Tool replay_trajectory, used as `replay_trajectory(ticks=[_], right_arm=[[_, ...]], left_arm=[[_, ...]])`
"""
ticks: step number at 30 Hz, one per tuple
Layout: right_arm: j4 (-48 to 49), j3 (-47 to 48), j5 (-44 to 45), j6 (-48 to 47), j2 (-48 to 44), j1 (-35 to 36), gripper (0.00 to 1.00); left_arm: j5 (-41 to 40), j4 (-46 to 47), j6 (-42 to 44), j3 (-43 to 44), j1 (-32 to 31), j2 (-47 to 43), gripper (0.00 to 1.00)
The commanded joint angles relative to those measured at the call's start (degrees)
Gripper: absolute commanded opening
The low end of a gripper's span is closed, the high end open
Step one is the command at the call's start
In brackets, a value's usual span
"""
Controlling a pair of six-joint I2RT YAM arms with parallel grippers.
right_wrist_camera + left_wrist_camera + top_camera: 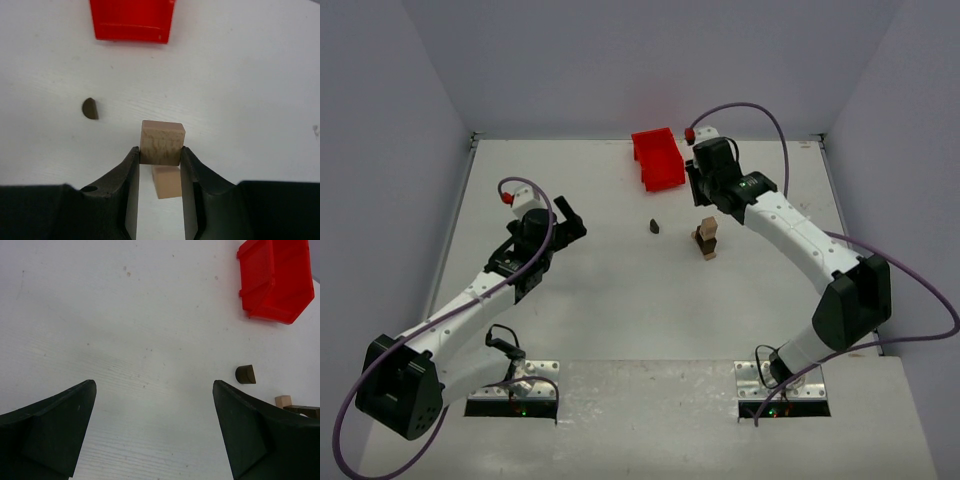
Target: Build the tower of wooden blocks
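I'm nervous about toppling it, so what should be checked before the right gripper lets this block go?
1. Right gripper clamped on the pale tan block: ok.
2. Block centred over the wood block tower: cannot tell.
3. Tower standing upright: ok.
4. Left gripper open, well away from the tower: ok.
5. Dark half-round block apart from the tower: ok.

Red bin, tan block, tan-and-brown tower

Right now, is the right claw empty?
No, the right wrist view shows the right claw shut on a pale wood block, one finger pressed against each side.
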Motion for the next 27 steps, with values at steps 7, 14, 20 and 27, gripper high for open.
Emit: replay_trajectory(ticks=[7,14,20,27], right_arm=[[-5.2,-5.4,-2.4,2.2,-2.7,-4.4,0.25],[-6.2,-5.6,-5.4,2.5,-1.8,-4.4,0.26],[-7.2,-6.0,-6.5,1.5,-2.6,-4.4,0.27],[-9.2,-5.6,-6.5,0.6,-2.4,-4.4,0.30]], left_arm=[[0.2,2.6,0.4,0.7,0.0,0.4,1.00],[0.3,2.7,0.4,0.5,0.0,0.6,1.00],[0.5,3.0,0.5,0.6,0.0,0.8,1.00],[0.8,3.1,0.6,0.4,0.0,0.9,1.00]])
